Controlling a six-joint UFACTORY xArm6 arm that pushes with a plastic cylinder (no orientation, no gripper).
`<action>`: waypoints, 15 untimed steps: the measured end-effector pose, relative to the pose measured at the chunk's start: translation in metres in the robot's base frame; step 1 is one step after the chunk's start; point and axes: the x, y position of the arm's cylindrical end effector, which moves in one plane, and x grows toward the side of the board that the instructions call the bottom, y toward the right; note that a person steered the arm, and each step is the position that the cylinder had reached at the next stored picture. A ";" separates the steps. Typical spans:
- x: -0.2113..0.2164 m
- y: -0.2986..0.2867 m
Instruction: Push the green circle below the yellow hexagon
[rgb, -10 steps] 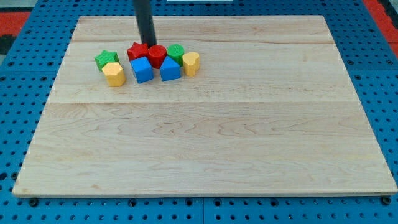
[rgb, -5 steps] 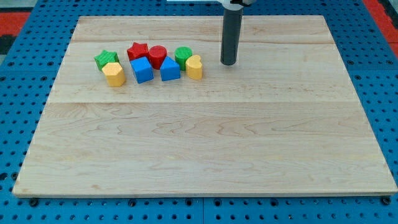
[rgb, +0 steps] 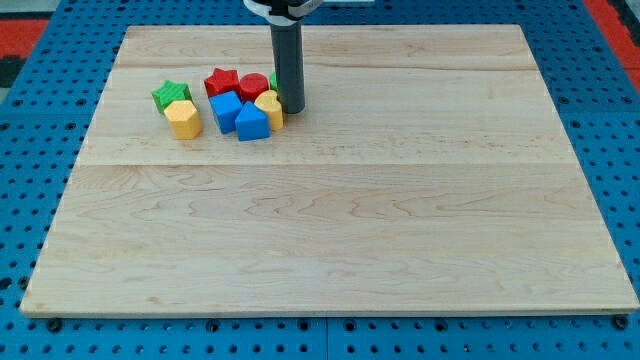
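The green circle (rgb: 272, 81) shows only as a sliver at the left edge of my rod, which hides most of it. The yellow hexagon (rgb: 183, 118) lies at the left end of the cluster, just below a green star (rgb: 170, 95). My tip (rgb: 289, 110) rests on the board at the right end of the cluster. It touches the right side of a yellow heart-like block (rgb: 268, 107), with the green circle just above it.
A red star (rgb: 220, 82) and a red circle (rgb: 253, 87) lie along the cluster's top. A blue cube (rgb: 228, 112) and a second blue block (rgb: 252, 122) sit below them. All rest on a wooden board (rgb: 330, 230).
My tip swept from the cluster's top to its right, then back left into it. The yellow heart-like block and the second blue block slid left and down, and the rod now covers the green circle.
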 end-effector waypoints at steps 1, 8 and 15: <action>0.000 0.012; -0.019 -0.016; 0.037 -0.142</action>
